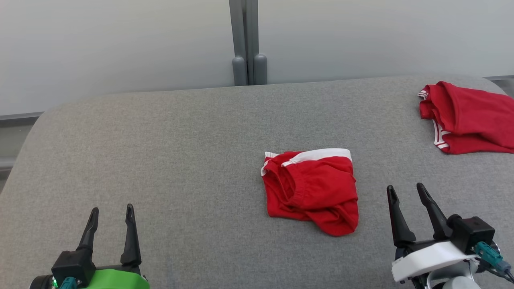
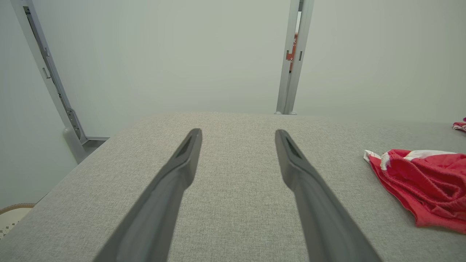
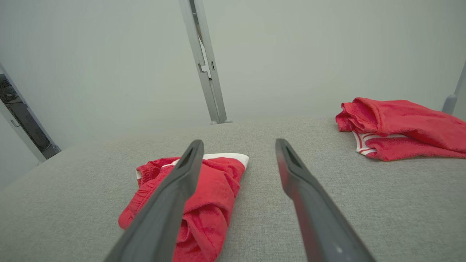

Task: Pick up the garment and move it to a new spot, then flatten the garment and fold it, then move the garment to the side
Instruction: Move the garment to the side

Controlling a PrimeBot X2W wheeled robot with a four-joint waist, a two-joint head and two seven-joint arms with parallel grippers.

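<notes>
Setting: a grey padded table (image 1: 160,160) before pale wall panels (image 1: 120,48) joined by a grey post (image 1: 249,44).

Left gripper (image 1: 112,208): low at the near left edge, fingers spread wide with nothing between them, well apart from any cloth. It appears parked clear of the work.

Centre garment (image 1: 313,188): red with white trim, lying mid-table in a loose bunch. The waistband is turned over and the lower edge is rumpled. It is not flat, and any fold is rough at best.

Right gripper (image 1: 405,187): released and empty, just beside the centre garment's near right corner and aimed past it. This arm is judged the better placed to reach it.

Right garment (image 1: 470,118): similar red cloth, bunched at the far right edge.

Judgement: this arrangement fits either a bunch awaiting pick-up or a finished piece already set aside at the right.

Containers: a woven rim (image 2: 12,214) shows below the table's left end. Its contents cannot be told.
</notes>
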